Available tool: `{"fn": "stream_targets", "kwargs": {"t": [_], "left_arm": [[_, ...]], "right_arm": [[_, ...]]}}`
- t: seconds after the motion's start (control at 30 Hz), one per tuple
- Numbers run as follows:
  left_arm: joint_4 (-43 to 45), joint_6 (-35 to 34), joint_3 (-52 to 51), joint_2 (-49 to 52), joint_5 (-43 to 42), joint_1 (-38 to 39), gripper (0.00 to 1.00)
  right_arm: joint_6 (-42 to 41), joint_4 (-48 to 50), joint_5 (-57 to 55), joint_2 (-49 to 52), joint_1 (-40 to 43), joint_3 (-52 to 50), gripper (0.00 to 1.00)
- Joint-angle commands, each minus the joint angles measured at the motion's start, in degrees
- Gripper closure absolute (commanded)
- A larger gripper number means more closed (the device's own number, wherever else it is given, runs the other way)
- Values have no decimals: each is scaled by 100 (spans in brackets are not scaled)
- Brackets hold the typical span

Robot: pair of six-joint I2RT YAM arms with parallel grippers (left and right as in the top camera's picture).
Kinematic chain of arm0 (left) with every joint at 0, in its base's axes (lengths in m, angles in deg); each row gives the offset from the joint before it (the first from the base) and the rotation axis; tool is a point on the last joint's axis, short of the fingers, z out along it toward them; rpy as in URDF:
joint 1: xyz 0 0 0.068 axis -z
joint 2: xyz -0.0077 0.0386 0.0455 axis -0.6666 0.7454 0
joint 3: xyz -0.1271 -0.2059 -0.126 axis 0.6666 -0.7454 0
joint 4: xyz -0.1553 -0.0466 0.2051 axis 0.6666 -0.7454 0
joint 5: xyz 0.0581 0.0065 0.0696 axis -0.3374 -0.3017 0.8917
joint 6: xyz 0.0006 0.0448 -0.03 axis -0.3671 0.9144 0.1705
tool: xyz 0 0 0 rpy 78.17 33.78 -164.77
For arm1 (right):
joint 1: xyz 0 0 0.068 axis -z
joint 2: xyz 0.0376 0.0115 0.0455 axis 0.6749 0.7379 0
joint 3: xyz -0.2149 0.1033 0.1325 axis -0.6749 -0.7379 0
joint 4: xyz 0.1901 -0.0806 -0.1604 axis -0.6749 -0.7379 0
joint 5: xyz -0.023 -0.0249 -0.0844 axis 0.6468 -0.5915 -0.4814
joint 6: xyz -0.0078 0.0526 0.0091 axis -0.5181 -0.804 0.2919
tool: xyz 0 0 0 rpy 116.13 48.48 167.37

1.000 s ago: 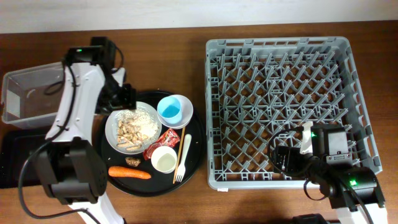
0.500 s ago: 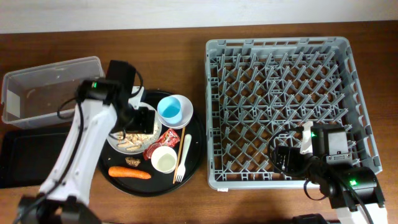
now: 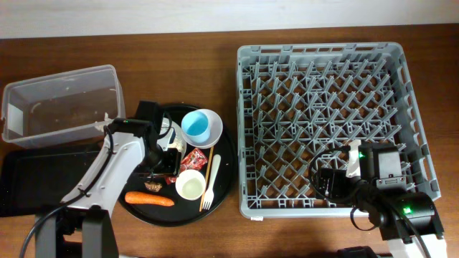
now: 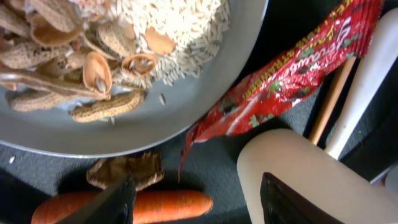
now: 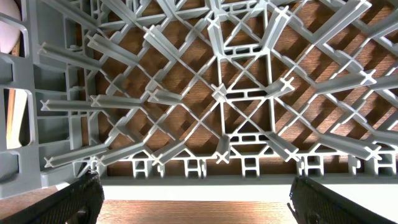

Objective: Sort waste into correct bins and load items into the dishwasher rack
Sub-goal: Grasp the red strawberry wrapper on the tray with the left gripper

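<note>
Overhead looks straight down on the whole brown wooden counter (image 3: 179, 72). Both wrist views look down from close: left on the pale grey round plate (image 4: 186, 106), right on the large square grey plastic rack (image 5: 217, 93).

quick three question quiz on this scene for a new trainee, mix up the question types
1. True or false: the carrot lies on the round black tray.
2. What is on the plate? A peanut shells and rice B noodles C bread
3. Fill in: the right claw hangs open over the ____.
Key: 1 true; 2 A; 3 dishwasher rack
</note>
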State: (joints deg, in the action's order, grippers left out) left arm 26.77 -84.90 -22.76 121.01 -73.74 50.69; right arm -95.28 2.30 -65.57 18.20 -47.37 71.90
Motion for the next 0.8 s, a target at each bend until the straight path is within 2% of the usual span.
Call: {"fn": "stream_targets", "kwargs": {"t": [0.0,0.3,0.47,0.53,0.7,0.77], "left_arm": [[243,26,-291,42,-101,11,37],[866,24,-741,59,-101,11,50],[944,24,-741,74,-101,11,69],[970,24,-741,74,-96,11,81],[1016,24,-741,72,-81,7,99],[1014,26,-739,72,-81,7,100]], "right_arm": [[-31,-7,-70,4,-31,116,1],[-31,-7,-70,4,-31,116,1],[-31,-7,-70,4,-31,116,1],[-31,-7,-70,4,-31,116,1],[-31,-7,-70,4,-31,116,1],[-31,-7,-70,4,-31,116,1]]}}
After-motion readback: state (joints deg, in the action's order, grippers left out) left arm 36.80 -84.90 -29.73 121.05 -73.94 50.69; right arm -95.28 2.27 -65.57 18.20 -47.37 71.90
